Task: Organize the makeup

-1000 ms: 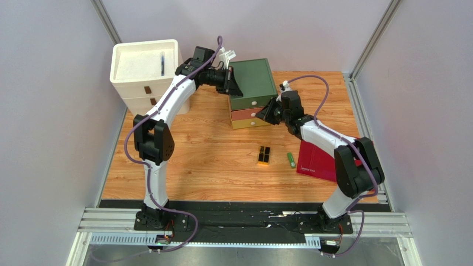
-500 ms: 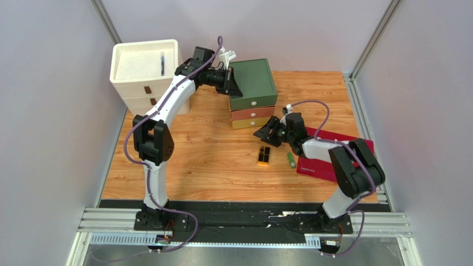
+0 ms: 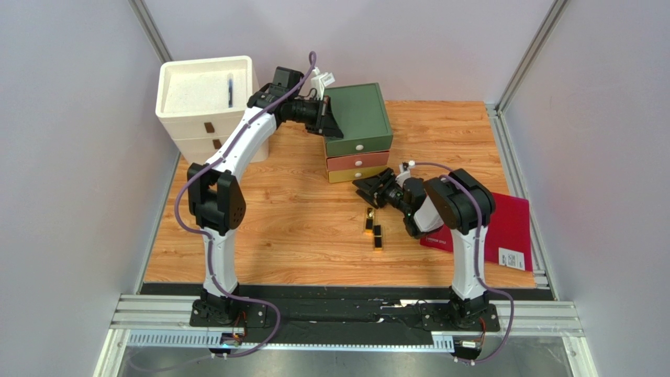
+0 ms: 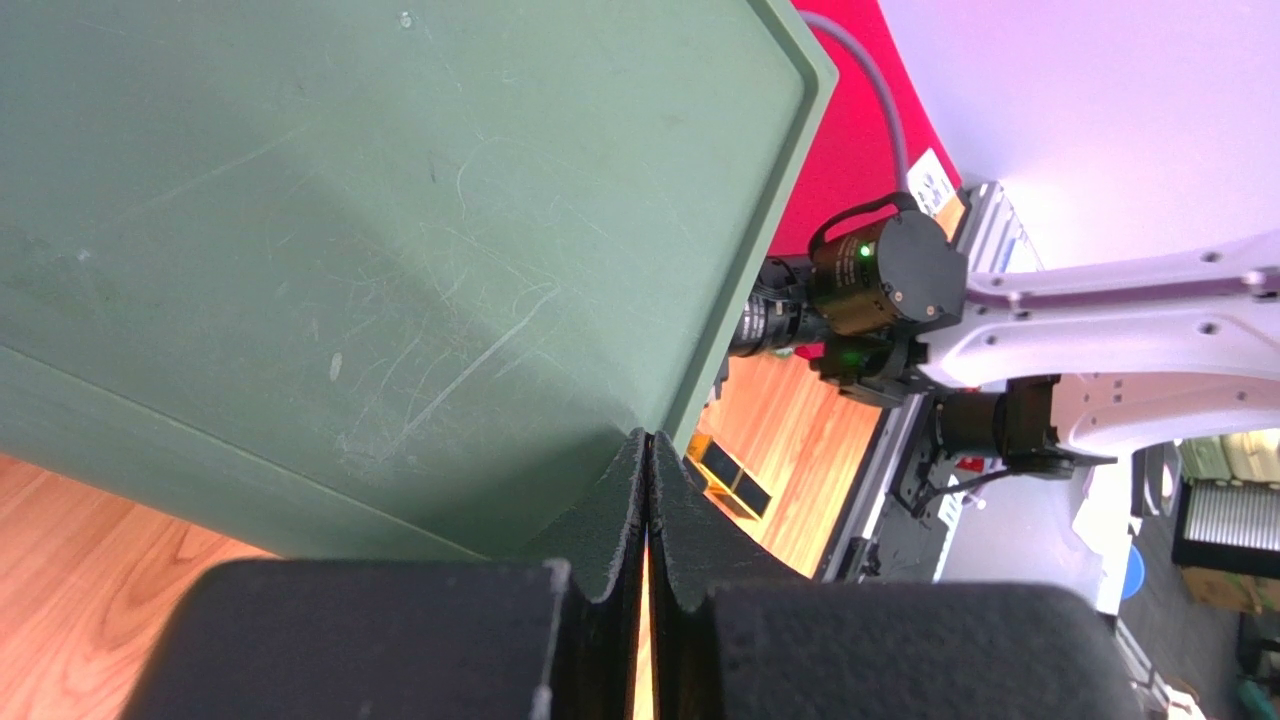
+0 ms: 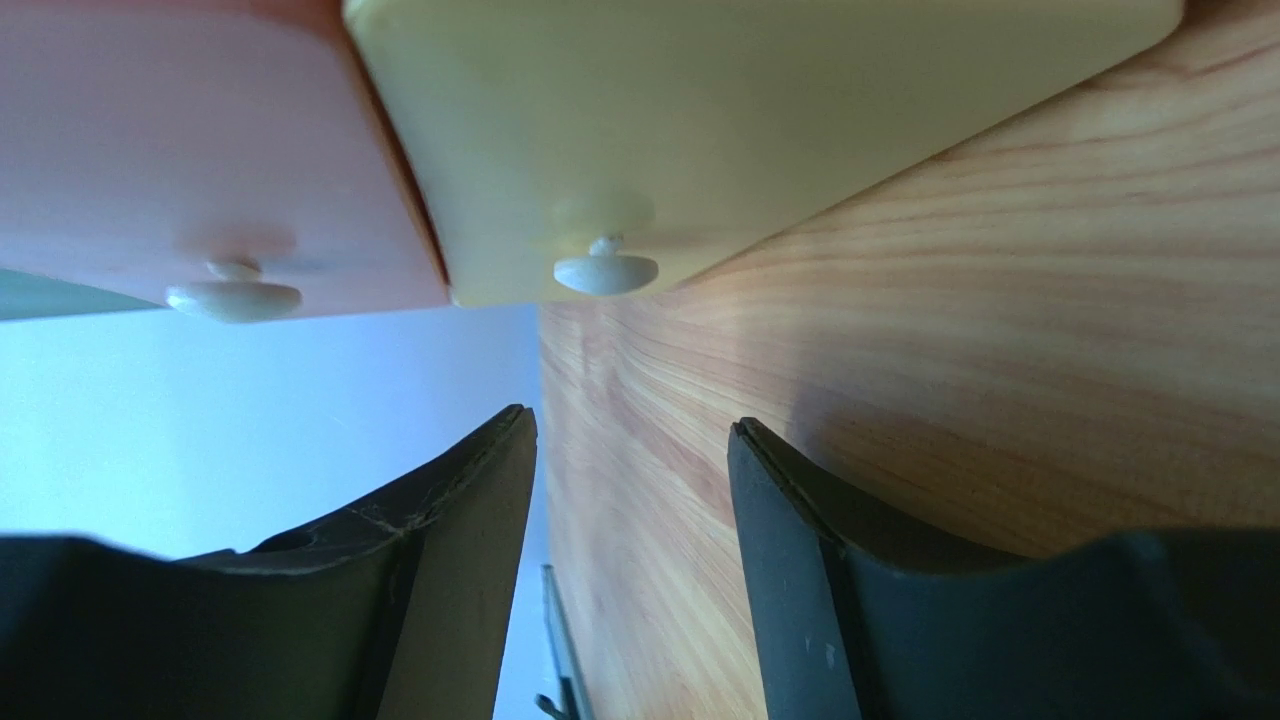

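A black-and-gold case (image 3: 373,229) lies on the wood just in front of my right gripper (image 3: 366,189); it also shows in the left wrist view (image 4: 732,470). That gripper is open and empty, low over the table, facing the yellow drawer's knob (image 5: 606,273) and the pink drawer's knob (image 5: 233,300). Up at the left top corner of the green drawer unit (image 3: 359,118), my left gripper (image 3: 329,123) is shut, its fingertips (image 4: 631,495) against the green top (image 4: 376,225). A second black-and-gold case lies beside the first on the table.
A white bin stack (image 3: 206,98) stands at the back left with a dark stick (image 3: 230,89) inside. The dark red folder (image 3: 511,224) lies at the right, partly under the right arm. Grey walls close in on both sides.
My right arm has dropped from the drawer fronts to the table and its gripper has opened. One case has shifted slightly toward the near edge. The left arm has not moved.
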Available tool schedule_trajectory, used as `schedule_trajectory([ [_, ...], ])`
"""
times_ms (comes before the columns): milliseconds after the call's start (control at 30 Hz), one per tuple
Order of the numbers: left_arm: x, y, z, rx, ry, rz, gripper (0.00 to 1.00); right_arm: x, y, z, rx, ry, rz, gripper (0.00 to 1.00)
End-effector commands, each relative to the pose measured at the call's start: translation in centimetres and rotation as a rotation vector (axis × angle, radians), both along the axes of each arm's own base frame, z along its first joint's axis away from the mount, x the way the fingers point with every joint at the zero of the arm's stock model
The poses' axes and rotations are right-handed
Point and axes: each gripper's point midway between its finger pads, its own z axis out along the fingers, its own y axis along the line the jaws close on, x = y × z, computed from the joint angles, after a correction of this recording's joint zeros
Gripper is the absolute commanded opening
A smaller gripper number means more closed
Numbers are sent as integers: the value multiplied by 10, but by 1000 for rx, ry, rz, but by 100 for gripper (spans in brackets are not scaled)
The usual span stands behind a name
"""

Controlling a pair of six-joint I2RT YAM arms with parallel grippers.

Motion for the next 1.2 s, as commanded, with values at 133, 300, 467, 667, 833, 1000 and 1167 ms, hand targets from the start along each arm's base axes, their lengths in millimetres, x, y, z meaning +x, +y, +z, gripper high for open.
schedule_trajectory([
  [133,-22,15,-46,128,150,-2,0,14,-14,10,98,-83,-119,57],
  [300,-22,16,-46,130,149,-2,0,15,-24,3,79,-65,-180,57],
  [467,-23,16,-46,131,148,-4,0,23,-29,-5,60,-45,-216,56],
  [667,-23,16,-48,136,152,-5,0,42,-24,-2,92,-58,-229,54],
  [833,-25,17,-49,137,158,-8,0,52,-18,-7,90,-46,-225,53],
  [1000,-27,18,-51,143,162,-15,0,53,-20,-17,94,-26,-241,51],
  [1167,-27,18,-52,145,165,-16,0,49,-20,-26,89,-4,-241,47],
])
